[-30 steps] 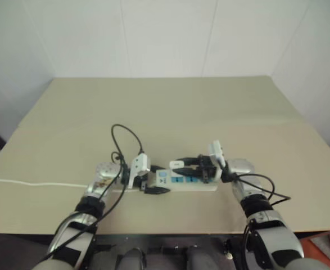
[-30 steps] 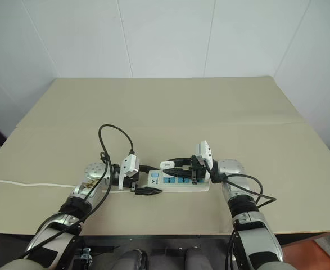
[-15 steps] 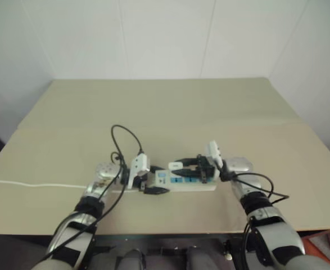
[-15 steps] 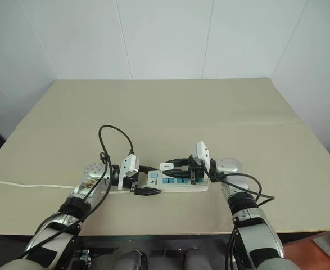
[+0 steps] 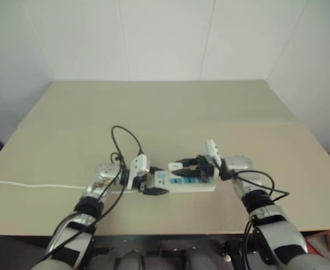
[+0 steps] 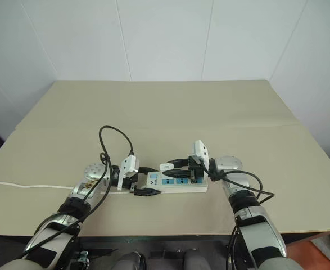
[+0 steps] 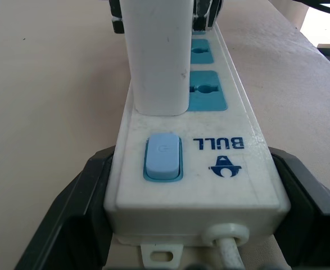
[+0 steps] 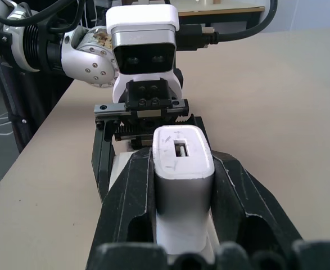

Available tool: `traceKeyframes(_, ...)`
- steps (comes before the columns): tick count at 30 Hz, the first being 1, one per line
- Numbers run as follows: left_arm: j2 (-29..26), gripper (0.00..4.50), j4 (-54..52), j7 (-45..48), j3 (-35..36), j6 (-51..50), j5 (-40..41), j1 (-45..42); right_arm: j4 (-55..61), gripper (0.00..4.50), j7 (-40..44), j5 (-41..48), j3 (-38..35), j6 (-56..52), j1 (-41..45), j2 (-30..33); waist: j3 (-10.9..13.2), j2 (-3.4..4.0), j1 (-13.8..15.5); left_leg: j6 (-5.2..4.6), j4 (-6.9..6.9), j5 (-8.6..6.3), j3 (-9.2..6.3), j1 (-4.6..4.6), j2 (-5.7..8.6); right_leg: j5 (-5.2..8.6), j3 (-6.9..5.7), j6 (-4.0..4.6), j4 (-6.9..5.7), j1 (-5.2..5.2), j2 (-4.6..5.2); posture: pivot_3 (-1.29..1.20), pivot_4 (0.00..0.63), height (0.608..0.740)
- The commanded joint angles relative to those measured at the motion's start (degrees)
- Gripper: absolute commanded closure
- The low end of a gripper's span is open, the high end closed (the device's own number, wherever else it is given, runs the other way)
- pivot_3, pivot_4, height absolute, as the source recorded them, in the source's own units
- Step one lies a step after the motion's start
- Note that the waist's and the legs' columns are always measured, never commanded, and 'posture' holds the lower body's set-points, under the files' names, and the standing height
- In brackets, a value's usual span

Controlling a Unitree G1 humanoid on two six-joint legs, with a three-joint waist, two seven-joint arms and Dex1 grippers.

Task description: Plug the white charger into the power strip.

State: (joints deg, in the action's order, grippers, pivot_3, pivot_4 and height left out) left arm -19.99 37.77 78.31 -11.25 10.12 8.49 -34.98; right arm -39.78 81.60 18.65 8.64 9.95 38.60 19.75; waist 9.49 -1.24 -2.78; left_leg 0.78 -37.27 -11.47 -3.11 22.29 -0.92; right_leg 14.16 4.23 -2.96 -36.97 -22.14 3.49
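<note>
Steadiness counts now: left gripper (image 7: 170, 247) clamps the power strip (image 7: 209, 169) on the desk (image 6: 170, 112) while right gripper (image 8: 182, 185), pinching the white charger (image 8: 181, 169), should press straight.

charger (image 7: 156, 56) on pwr strip (image 7: 198, 169), table (image 6: 170, 107)

Lighting's pretty even and soft, kinda diffuse indoor light, no harsh glare. The left eye view looks hazier and softer than the right one. Only faint shadows on the counter (image 6: 170, 107). Wrist views go blurry up close.
</note>
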Motion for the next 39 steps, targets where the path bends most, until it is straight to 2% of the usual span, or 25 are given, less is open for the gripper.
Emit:
traceKeyframes(1, -1.26, 1.2, -0.28, 1.15, -0.53, 0.5, -0.66, 0.93, -2.95, 3.41, -2.76, -6.79, 2.26, -0.2, -3.71, 3.01, -0.02, -0.02, 0.0, 0.0, 0.01, 0.0, 0.0, 0.0, 0.0, 0.0, 0.0, 0.0, 0.01, 0.0, 0.0, 0.0, 0.15, 0.74)
traceKeyframes(8, -1.26, 1.2, -0.25, 0.97, -0.54, 0.45, -0.7, 0.99, -2.84, 3.41, -4.32, -7.44, 3.08, -1.57, -3.48, 3.13, -0.08, -0.07, -0.06, 0.0, 0.04, 0.0, 0.0, -0.05, -0.01, 0.01, 0.0, 0.01, 0.01, 0.0, -0.01, 0.0, 0.15, 0.74)
traceKeyframes(12, -1.48, 1.2, -0.08, 0.84, -0.8, 0.93, -1.18, 1.07, -3.26, 3.41, -5.04, -7.65, 3.05, 2.79, -3.66, 2.8, -0.13, -0.11, -0.16, 0.0, 0.08, 0.0, 0.0, -0.1, -0.02, 0.03, 0.02, 0.04, 0.02, 0.02, -0.03, 0.0, 0.15, 0.74)
traceKeyframes(16, -1.43, 1.2, -0.05, 0.77, -0.86, 1.05, -1.22, 1.08, -3.43, 3.41, -4.94, -7.64, 3.31, 2.4, -3.4, 2.95, -0.15, -0.11, -0.22, 0.0, 0.17, 0.0, 0.0, -0.15, -0.02, 0.04, 0.04, 0.04, 0.1, 0.04, -0.03, 0.0, 0.15, 0.74)
traceKeyframes(26, -1.13, 1.2, 0.51, 0.37, -0.92, 1.85, -1.15, 0.94, -2.27, 0.05, -6.46, -7.88, 2.8, 1.21, -3.47, 2.91, -0.29, -0.34, -0.07, 0.0, 0.27, 0.0, -0.01, -0.15, -0.03, 0.05, 0.05, 0.06, 0.2, 0.04, -0.04, 0.0, 0.15, 0.74)
traceKeyframes(31, -0.9, 1.2, 0.88, 0.42, -0.5, -0.46, -0.4, 0.29, -2.38, 0.05, -6.24, -7.98, 2.86, 1.6, -3.47, 3.17, -0.29, -0.34, -0.04, 0.0, 0.29, 0.0, -0.01, -0.15, -0.03, 0.05, 0.04, 0.07, 0.21, 0.04, -0.04, 0.0, 0.15, 0.74)
traceKeyframes(33, -0.62, 0.48, 0.38, 1.16, 0.38, -0.43, 1.01, -0.01, -2.39, 0.0, -6.2, -8.0, 2.81, 1.62, -3.45, 3.21, -0.29, -0.35, -0.03, 0.0, 0.29, 0.0, -0.01, -0.15, -0.03, 0.05, 0.04, 0.07, 0.21, 0.04, -0.04, 0.0, 0.15, 0.74)
traceKeyframes(35, -0.2, 0.01, -0.43, 1.49, 1.46, 1.02, 2.32, -0.02, -2.32, 0.0, -6.18, -8.04, 2.77, 1.6, -3.44, 3.24, -0.29, -0.35, 0.01, 0.0, 0.29, 0.0, -0.01, -0.14, -0.03, 0.06, 0.04, 0.07, 0.21, 0.04, -0.04, 0.0, 0.15, 0.74)
traceKeyframes(39, -1.46, 0.01, -6.13, 5.77, 3.8, -2.36, 7.57, 1.25, -0.9, 0.0, -6.37, -7.36, 2.05, 1.91, -3.74, 3.49, -0.28, -0.36, 0.07, 0.0, 0.29, 0.0, -0.01, -0.09, -0.03, 0.05, 0.04, 0.07, 0.25, 0.02, -0.04, 0.0, 0.15, 0.74)
